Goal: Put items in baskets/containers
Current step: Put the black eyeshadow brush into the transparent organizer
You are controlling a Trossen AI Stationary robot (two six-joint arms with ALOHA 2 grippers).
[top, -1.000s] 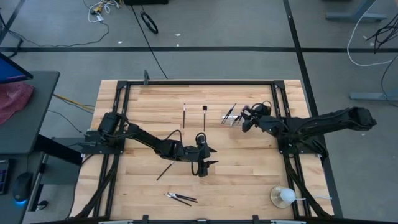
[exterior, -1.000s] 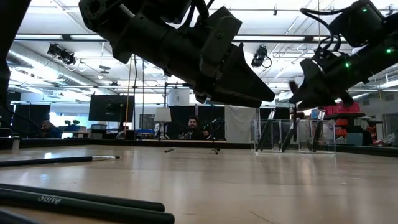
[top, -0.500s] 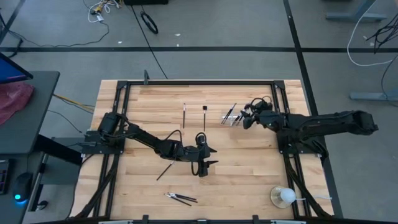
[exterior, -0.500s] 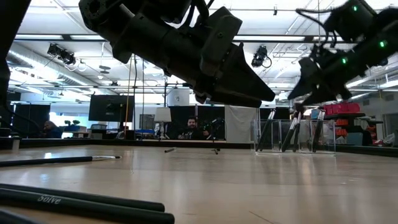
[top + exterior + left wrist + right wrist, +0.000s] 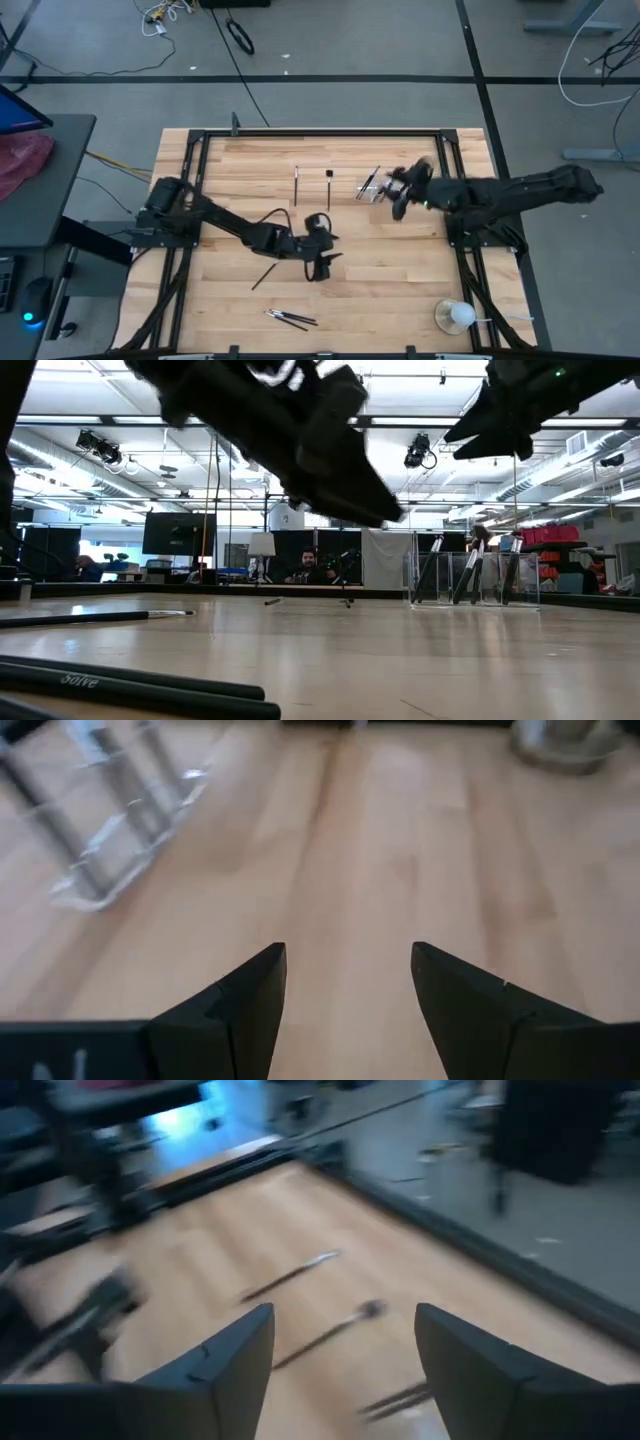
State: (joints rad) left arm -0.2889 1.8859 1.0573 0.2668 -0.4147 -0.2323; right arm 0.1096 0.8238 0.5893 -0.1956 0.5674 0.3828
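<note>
Thin dark makeup brushes lie flat on the wooden table: two near the far middle (image 5: 296,183) (image 5: 328,185), one (image 5: 265,274) beside the left arm and a small bunch (image 5: 290,319) at the near edge. The clear tray (image 5: 371,186) stands at the far right, with several brushes leaning inside it (image 5: 465,575). My right gripper (image 5: 397,196) hovers open, high above and just right of the tray (image 5: 475,585). My left gripper (image 5: 321,266) hangs open over bare wood at mid-table; its wrist view shows the tray (image 5: 110,830) farther off.
A round clear cup with a white ball (image 5: 455,316) stands at the near right corner. A black frame (image 5: 300,133) runs around the table top. Bare wood lies between the two grippers. People sit in the room far behind the table (image 5: 310,565).
My right gripper has risen from just above the tray to well over it. My left gripper has lifted a little and shifted slightly toward the table's left. The brushes and the tray have kept their places.
</note>
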